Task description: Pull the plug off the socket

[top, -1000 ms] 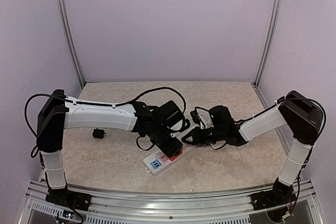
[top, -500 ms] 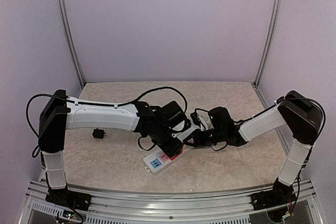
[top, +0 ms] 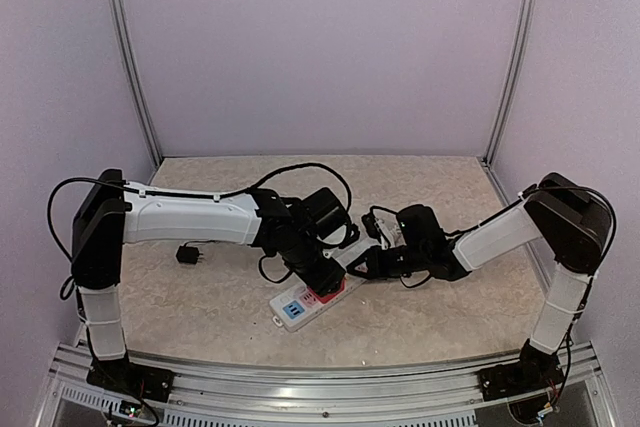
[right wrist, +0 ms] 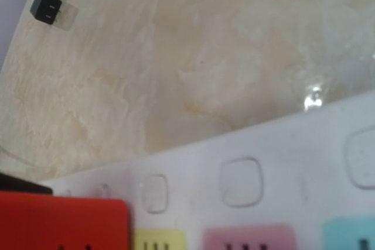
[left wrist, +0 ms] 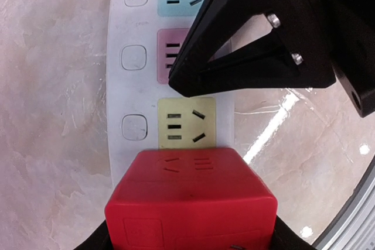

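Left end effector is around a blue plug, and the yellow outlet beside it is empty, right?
Not blue: the left wrist view shows the plug is red. The left end effector is around it, and the yellow outlet beside it is empty.

Soft, even, bright light from above fills the overhead view. It leaves only faint, diffuse shadows on the glossy beige marbled tabletop (top: pixel 200 317) around the long white plastic power strip (top: pixel 292 312). In the left wrist view, a white streak of glare crosses the tabletop just right of the power strip. The red boxy plastic plug (left wrist: pixel 190 200) on the strip looks saturated yet sharp. The right wrist view is blurred only in part: the power strip is out of focus, with one small glare spot just above it.
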